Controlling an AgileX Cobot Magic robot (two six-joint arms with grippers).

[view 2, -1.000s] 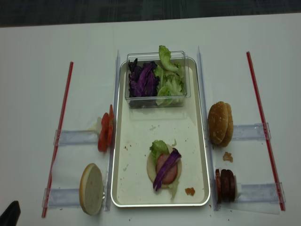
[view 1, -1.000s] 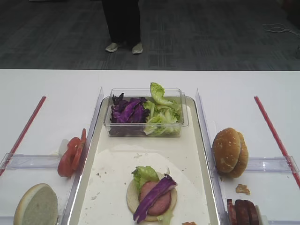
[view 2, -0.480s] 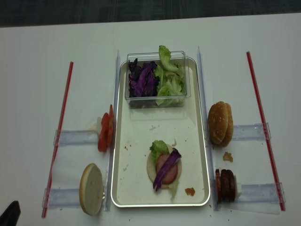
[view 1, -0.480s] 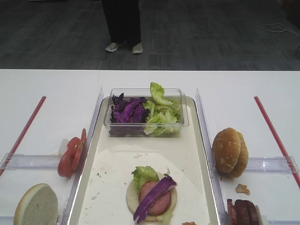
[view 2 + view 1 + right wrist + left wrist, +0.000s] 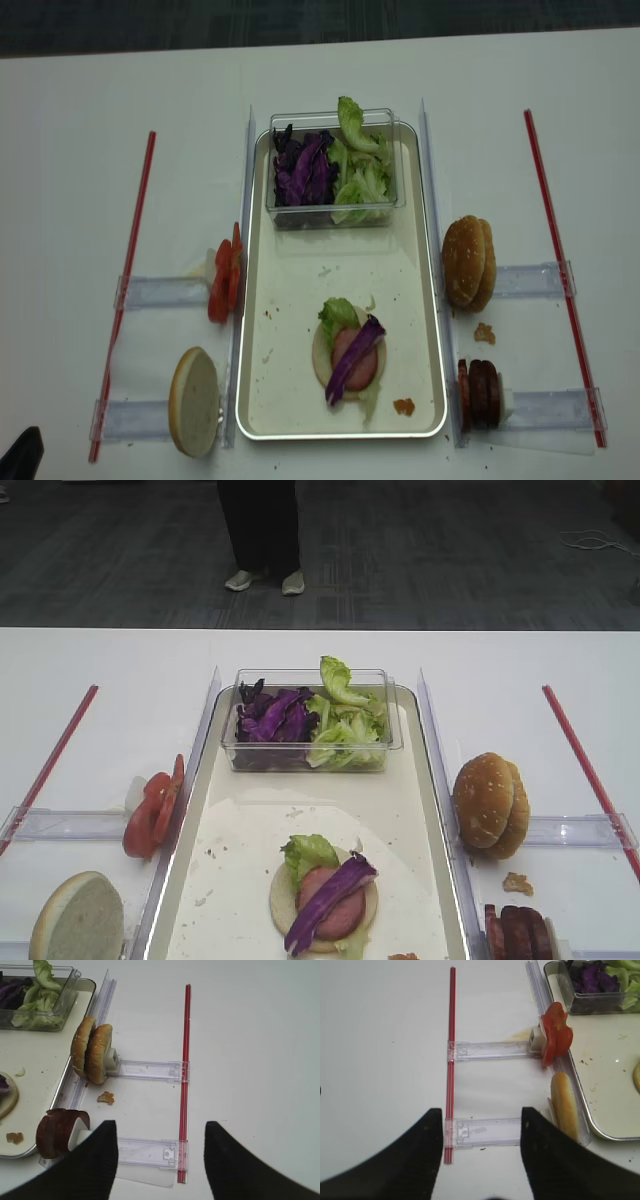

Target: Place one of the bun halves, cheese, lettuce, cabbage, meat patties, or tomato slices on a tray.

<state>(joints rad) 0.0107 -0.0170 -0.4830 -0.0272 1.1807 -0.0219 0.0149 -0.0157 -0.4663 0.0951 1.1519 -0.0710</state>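
Note:
On the cream tray (image 5: 300,290) (image 5: 300,790) lies a bun half topped with lettuce, a meat patty and a purple cabbage strip (image 5: 352,358) (image 5: 330,890). Left of the tray stand tomato slices (image 5: 556,1035) (image 5: 224,280) and a bun half (image 5: 565,1105) (image 5: 195,400). To its right stand two bun halves (image 5: 92,1050) (image 5: 468,262) and meat patties (image 5: 55,1132) (image 5: 480,392). Cheese is out of view. My left gripper (image 5: 481,1112) hangs open over a clear holder, left of that bun half. My right gripper (image 5: 160,1125) is open too, empty, just right of the patties.
A clear tub (image 5: 335,165) of purple cabbage and lettuce sits at the tray's far end. Red strips (image 5: 125,290) (image 5: 560,270) and clear plastic holders (image 5: 150,1070) (image 5: 490,1050) flank the tray. Crumbs (image 5: 106,1097) lie near the right buns. A person stands beyond the table (image 5: 262,530).

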